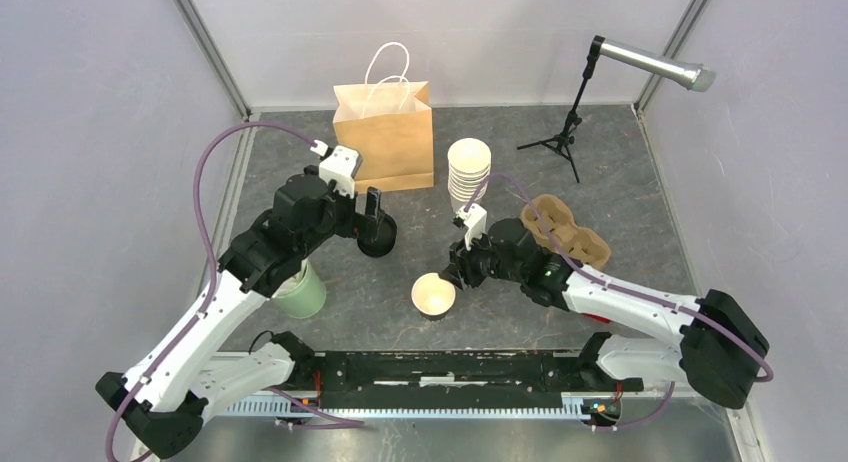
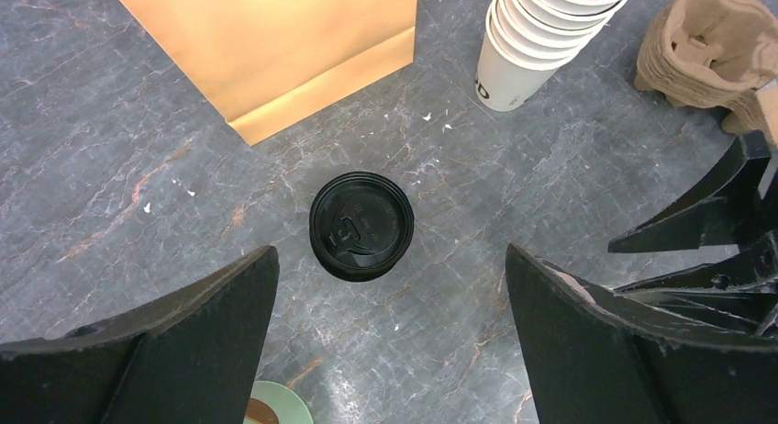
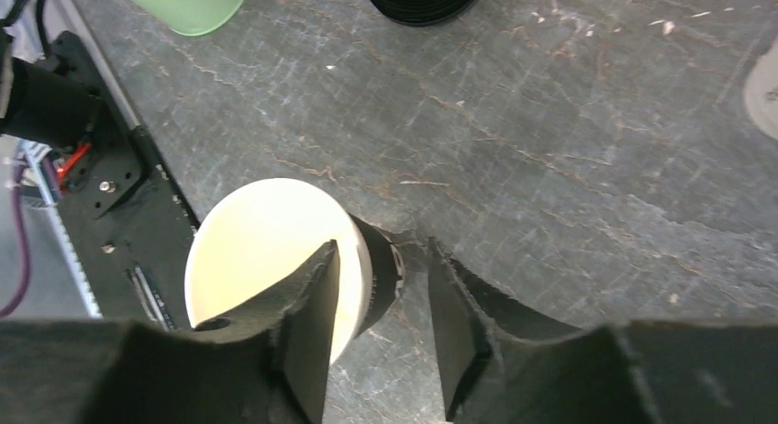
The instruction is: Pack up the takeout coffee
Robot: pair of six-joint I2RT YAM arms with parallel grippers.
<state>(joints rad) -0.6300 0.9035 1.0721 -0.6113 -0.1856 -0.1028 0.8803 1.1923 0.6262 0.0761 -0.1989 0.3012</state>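
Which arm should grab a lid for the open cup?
Left. The left gripper hangs open directly above the black lids; the right gripper straddles the rim of the open cup, farther off.

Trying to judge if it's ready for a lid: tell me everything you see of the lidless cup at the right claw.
The lidless cup is cream paper, nothing visible inside, its outer wall dark-looking. It stands upright on the grey table, near the arms' bases. The right claw straddles its rim: one finger inside, one outside, jaws parted.
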